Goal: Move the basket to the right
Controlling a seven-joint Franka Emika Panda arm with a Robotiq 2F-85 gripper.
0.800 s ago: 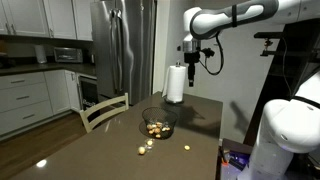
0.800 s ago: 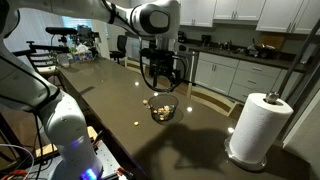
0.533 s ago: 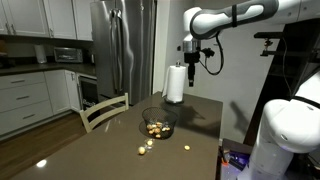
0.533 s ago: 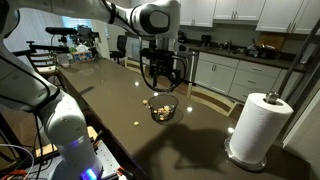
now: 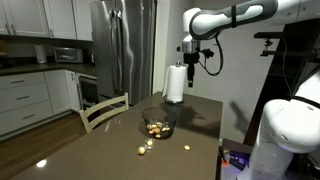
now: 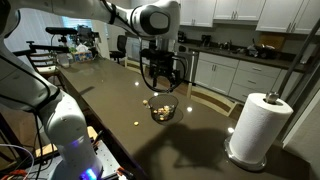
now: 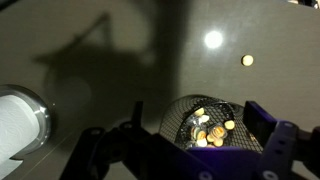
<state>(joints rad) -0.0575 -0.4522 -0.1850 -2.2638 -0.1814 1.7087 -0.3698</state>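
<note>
Nothing has shifted in the last moment: our gripper (image 6: 163,72) hangs with its fingers spread, well above the basket (image 6: 161,107), which sits untouched near the towel roll (image 6: 257,127). We judge the move not yet begun, with descent and grasp still ahead.

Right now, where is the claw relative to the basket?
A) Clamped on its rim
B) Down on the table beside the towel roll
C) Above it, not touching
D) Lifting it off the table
C: in an exterior view the claw hangs open above the basket, which sits on the table, with a clear gap between them.
</note>
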